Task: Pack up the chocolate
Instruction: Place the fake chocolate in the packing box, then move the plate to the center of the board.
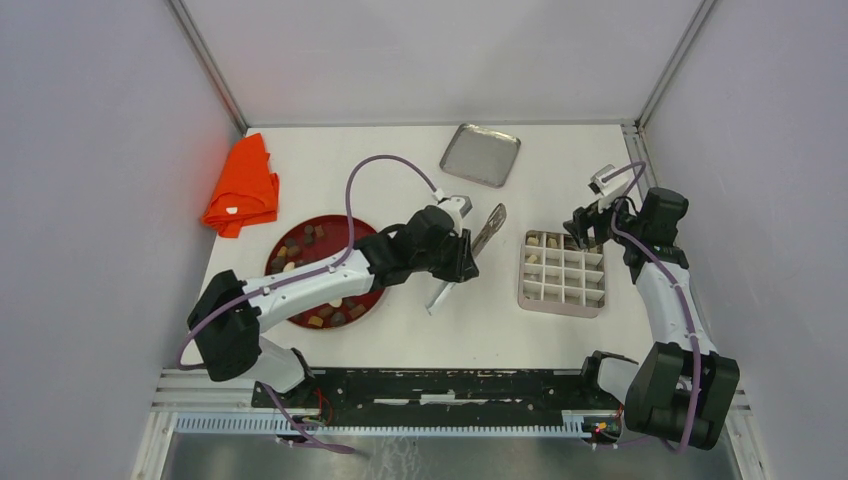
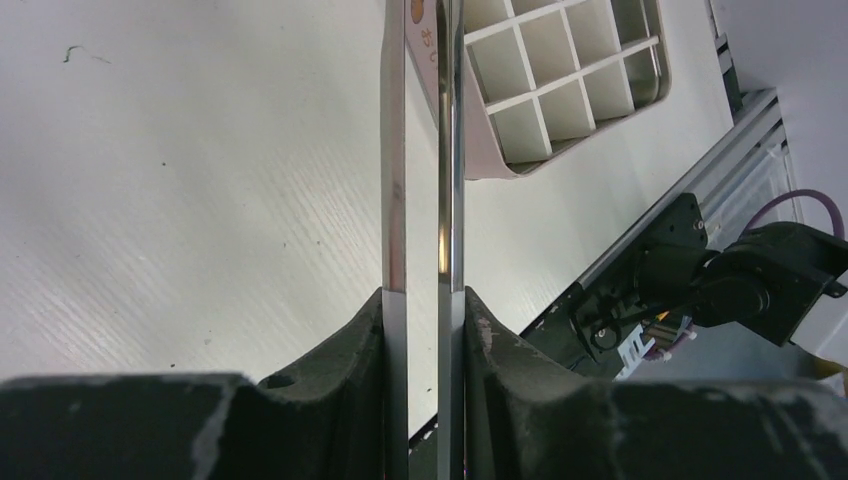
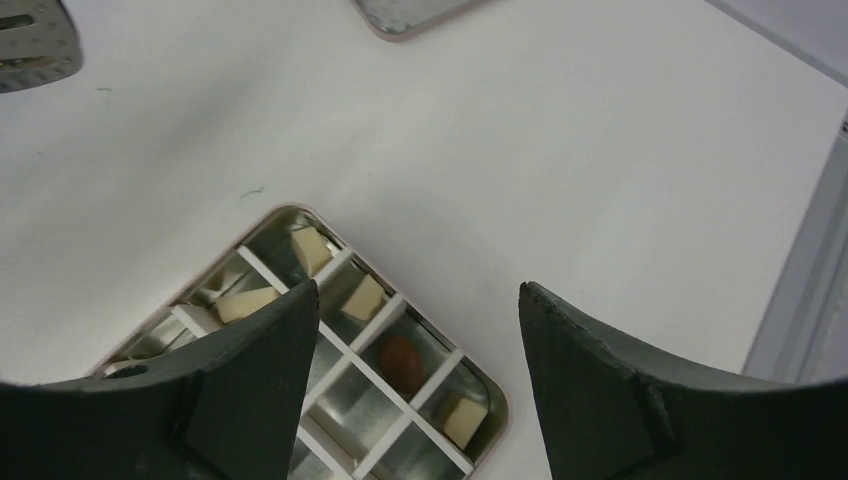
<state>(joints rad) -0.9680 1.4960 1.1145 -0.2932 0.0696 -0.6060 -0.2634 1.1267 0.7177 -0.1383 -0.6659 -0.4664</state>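
Note:
My left gripper [image 1: 462, 262] is shut on metal tongs [image 1: 490, 228] over the table's middle. In the left wrist view both tong arms [image 2: 395, 150] run up between my fingers [image 2: 372, 330] toward the divided box [image 2: 497, 160]. Small orange print shows on the box's side, too cut off to read. Chocolate pieces [image 1: 300, 243] lie on the red plate [image 1: 352, 228], partly under my left arm. The box [image 1: 563, 272] holds cream pieces [image 3: 363, 298] and a brown one [image 3: 401, 362] in its far row. My right gripper [image 1: 585, 228] [image 3: 418, 290] hangs open above the box's far right corner, holding nothing.
An orange cloth [image 1: 243, 187] lies at the far left. A flat metal tray [image 1: 480, 154] rests at the back centre. Grey walls close in both sides, and a metal rail [image 1: 400, 385] runs along the near edge.

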